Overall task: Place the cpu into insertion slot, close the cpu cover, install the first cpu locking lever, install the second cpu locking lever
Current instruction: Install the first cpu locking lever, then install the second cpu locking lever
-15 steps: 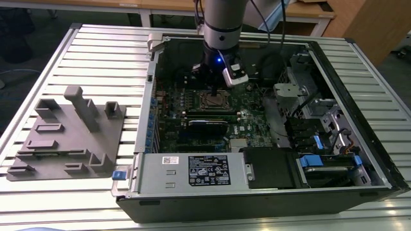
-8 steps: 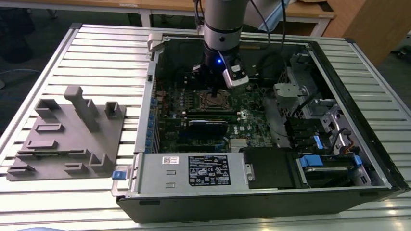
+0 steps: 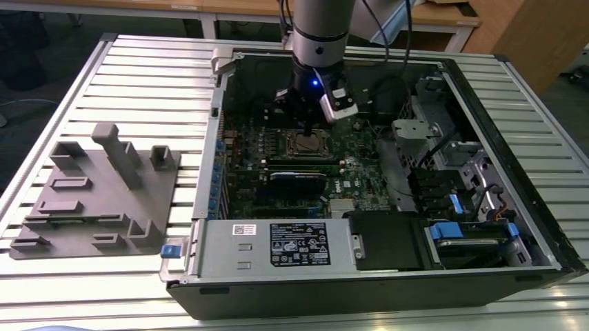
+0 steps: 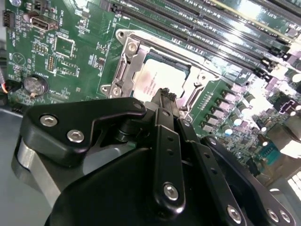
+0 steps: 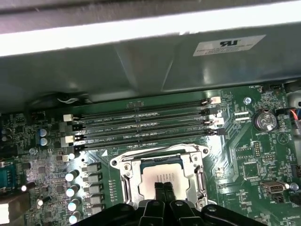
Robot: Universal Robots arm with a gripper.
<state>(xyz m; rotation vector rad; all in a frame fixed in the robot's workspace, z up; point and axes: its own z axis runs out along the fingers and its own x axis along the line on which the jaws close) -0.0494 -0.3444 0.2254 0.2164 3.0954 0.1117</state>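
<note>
We see the gripper [image 5: 163,188] with jaws closed together above the cpu [image 5: 162,179], hiding its near edge; the cpu cover [image 5: 127,176] frames it.

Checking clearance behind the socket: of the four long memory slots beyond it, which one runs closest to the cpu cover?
The last of the four long slots, the one directly bordering the cpu cover; the other three lie beyond it, toward the case wall.

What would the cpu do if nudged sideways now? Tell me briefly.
The cpu probably would not slide: it lies flat in the slot, with the silver cover framing it. It looks thin and rigid, so flexing is unlikely. Its smooth metal top may let the gripper skid across.
</note>
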